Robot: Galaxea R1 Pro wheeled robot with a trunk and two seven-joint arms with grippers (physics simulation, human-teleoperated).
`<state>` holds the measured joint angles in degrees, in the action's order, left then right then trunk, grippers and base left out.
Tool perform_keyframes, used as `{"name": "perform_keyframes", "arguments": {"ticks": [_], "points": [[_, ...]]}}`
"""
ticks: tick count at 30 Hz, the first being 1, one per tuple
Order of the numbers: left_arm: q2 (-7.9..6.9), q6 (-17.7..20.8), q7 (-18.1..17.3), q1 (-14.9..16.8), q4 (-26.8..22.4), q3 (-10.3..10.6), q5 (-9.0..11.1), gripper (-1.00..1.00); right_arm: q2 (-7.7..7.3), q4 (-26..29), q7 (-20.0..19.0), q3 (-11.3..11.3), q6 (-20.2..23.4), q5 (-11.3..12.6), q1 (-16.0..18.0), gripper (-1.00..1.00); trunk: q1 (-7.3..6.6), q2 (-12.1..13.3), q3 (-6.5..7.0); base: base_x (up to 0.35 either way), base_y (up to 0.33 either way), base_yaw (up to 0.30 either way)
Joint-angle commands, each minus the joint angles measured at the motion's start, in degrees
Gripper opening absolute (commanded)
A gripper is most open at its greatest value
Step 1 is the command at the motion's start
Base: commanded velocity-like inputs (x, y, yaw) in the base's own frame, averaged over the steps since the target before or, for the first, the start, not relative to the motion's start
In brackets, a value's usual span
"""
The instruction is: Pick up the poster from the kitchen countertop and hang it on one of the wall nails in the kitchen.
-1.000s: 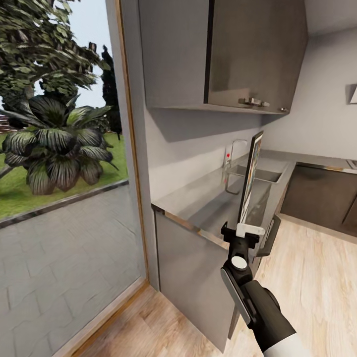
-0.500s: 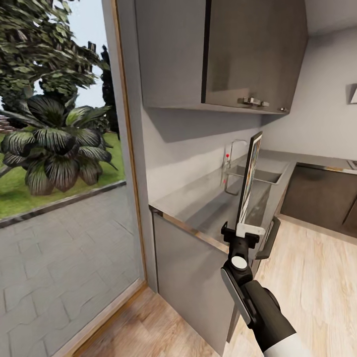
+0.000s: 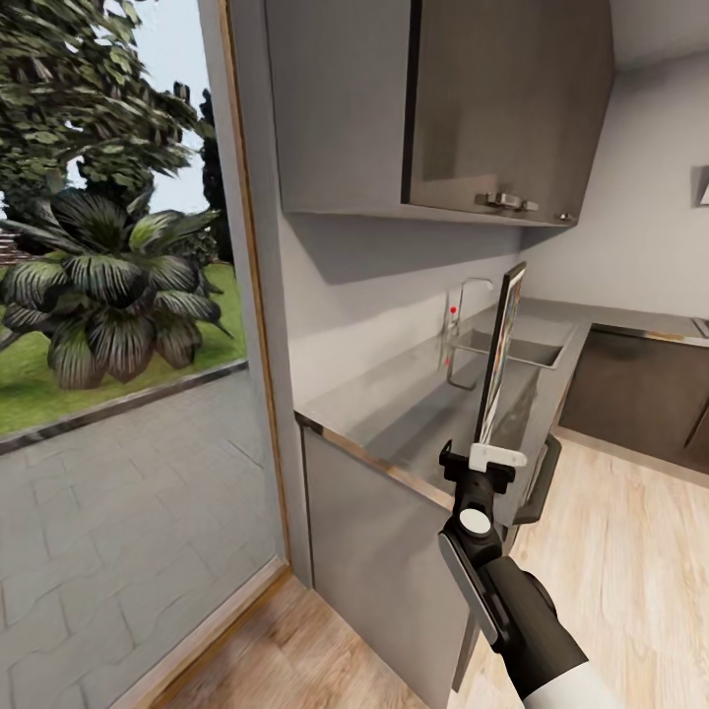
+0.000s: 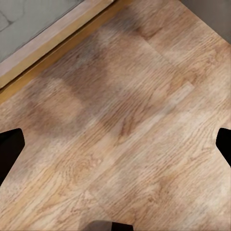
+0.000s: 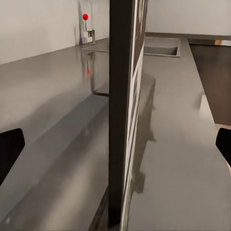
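The poster (image 3: 500, 354) stands upright and edge-on, its black frame rising from my right gripper (image 3: 489, 455), which is open around its lower edge. It hangs above the front edge of the shiny grey kitchen countertop (image 3: 394, 404). In the right wrist view the poster (image 5: 122, 110) runs as a dark vertical strip over the steel countertop (image 5: 183, 144). My left gripper (image 4: 115, 144) is open, pointing down at the wooden floor (image 4: 120, 96) with nothing between its fingers.
A sink (image 3: 522, 347) and slim tap (image 3: 465, 293) lie farther along the counter. Grey wall cabinets (image 3: 492, 98) hang above it. A tall glass pane (image 3: 118, 394) with a garden behind it stands at the left. Dark base cabinets (image 3: 630, 394) line the right, with wooden floor (image 3: 611, 551) between.
The whole head view has drifted slightly, so the camera has moved. The right gripper stays open around the upright poster.
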<state>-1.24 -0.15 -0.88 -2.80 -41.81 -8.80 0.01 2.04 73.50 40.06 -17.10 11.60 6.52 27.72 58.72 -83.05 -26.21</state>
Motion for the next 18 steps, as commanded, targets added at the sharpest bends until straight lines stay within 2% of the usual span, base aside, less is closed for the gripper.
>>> {"name": "perform_keyframes", "arguments": {"ticks": [1, 9, 18], "points": [[0.02, 0.0, -0.1, 0.0, -0.1, -0.1, 0.0, 1.00, -0.02, 0.1, 0.4, -0.1, 0.4, 0.2, 0.1, 1.00, 0.01, 0.0, -0.05, 0.020, 0.000, 0.000], [0.01, 0.0, -0.1, 0.0, 0.0, -0.1, 0.0, 1.00, -0.02, 0.1, 0.4, -0.1, 0.4, 0.2, 0.1, 1.00, 0.01, 0.0, -0.05, 0.076, -0.035, 0.000], [0.01, 0.0, 0.0, 0.0, 0.0, -0.1, 0.0, 1.00, -0.02, 0.1, 0.4, -0.1, 0.3, 0.2, 0.1, 1.00, 0.01, 0.0, -0.05, 0.017, -0.010, 0.000]]}}
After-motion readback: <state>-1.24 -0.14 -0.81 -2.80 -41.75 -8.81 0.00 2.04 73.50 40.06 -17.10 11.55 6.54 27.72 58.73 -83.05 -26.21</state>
